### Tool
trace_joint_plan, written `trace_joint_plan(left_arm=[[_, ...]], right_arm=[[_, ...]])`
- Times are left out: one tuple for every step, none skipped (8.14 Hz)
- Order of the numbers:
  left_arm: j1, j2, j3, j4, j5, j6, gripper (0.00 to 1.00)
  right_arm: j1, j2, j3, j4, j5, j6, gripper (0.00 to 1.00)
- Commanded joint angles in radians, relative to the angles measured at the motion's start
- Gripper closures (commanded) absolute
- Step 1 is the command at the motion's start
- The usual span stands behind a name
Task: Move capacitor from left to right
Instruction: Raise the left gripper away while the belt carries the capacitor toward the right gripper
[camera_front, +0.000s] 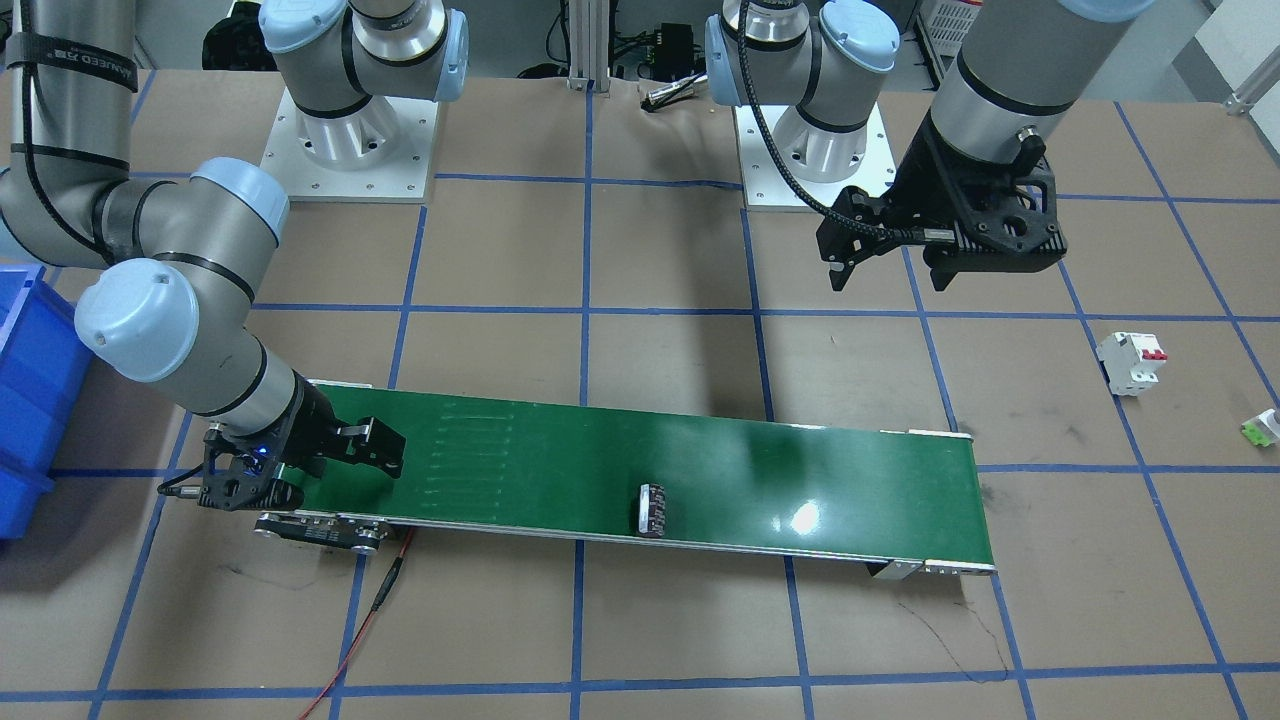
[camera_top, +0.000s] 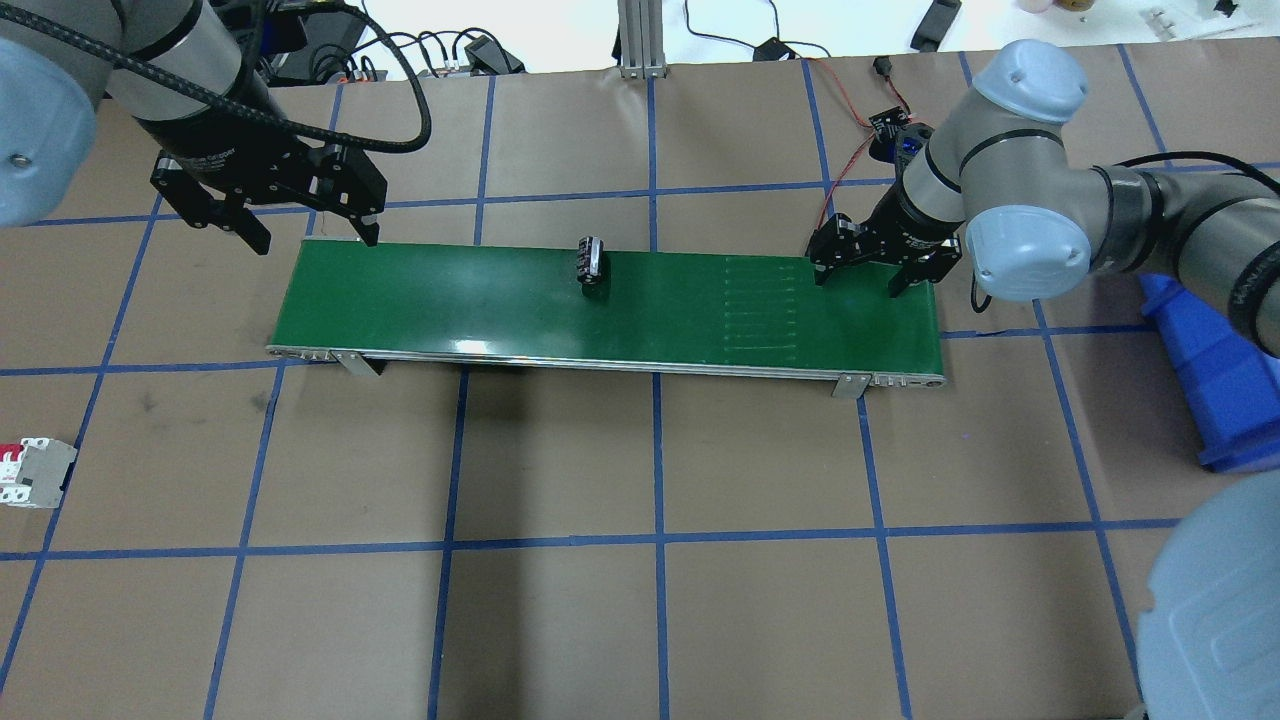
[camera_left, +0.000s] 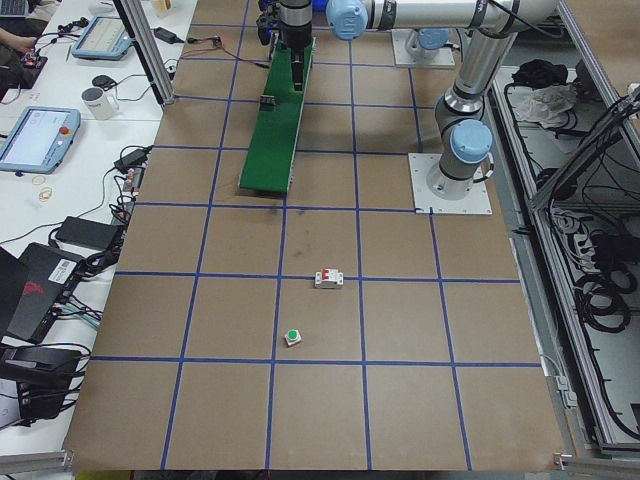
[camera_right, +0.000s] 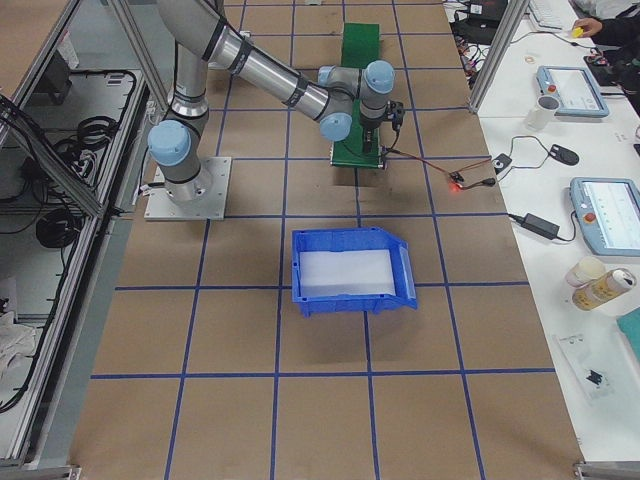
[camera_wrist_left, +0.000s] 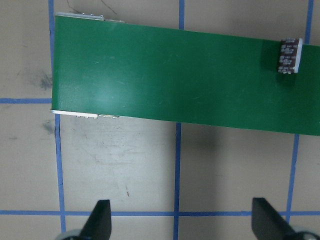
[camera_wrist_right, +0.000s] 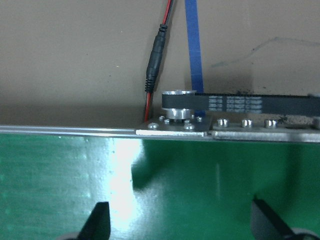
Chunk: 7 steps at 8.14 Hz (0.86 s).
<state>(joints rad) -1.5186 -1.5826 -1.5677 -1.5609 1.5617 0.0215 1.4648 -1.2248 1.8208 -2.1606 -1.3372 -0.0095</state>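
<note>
The capacitor (camera_front: 653, 510), a small dark striped block, lies on the green conveyor belt (camera_front: 820, 480) near the belt's middle. It also shows in the overhead view (camera_top: 592, 262) and at the top right of the left wrist view (camera_wrist_left: 291, 56). My left gripper (camera_top: 315, 237) is open and empty, hovering above the belt's left end, well away from the capacitor. My right gripper (camera_top: 860, 281) is open and empty, low over the belt's right end. The right wrist view shows belt surface and the belt's roller between its fingers (camera_wrist_right: 97, 222).
A white circuit breaker (camera_front: 1132, 362) with red switches and a small green-and-white piece (camera_front: 1262, 428) lie on the table at my left. A blue bin (camera_top: 1210, 380) stands at my right. A red cable (camera_front: 370, 610) runs from the belt's right end.
</note>
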Motion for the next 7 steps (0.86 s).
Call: trace_joint_plan(left_arm=[[0.0, 0.0, 0.0, 0.002, -0.002, 0.002, 0.0], [0.0, 0.0, 0.0, 0.004, -0.003, 0.0, 0.0], [0.0, 0.0, 0.0, 0.004, -0.005, 0.002, 0.0], [0.0, 0.0, 0.0, 0.004, -0.005, 0.0, 0.0], [0.0, 0.0, 0.0, 0.004, -0.005, 0.0, 0.0], [0.0, 0.0, 0.0, 0.004, -0.005, 0.002, 0.0], [0.0, 0.0, 0.0, 0.004, -0.005, 0.002, 0.0]], right_arm=[[0.003, 0.002, 0.0, -0.001, 0.0, 0.0, 0.03], [0.003, 0.002, 0.0, -0.001, 0.0, 0.0, 0.03], [0.003, 0.002, 0.0, -0.001, 0.0, 0.0, 0.04], [0.003, 0.002, 0.0, -0.001, 0.0, 0.0, 0.04], [0.003, 0.002, 0.0, -0.001, 0.0, 0.0, 0.04], [0.003, 0.002, 0.0, -0.002, 0.0, 0.0, 0.05], [0.005, 0.001, 0.0, -0.002, 0.001, 0.002, 0.06]])
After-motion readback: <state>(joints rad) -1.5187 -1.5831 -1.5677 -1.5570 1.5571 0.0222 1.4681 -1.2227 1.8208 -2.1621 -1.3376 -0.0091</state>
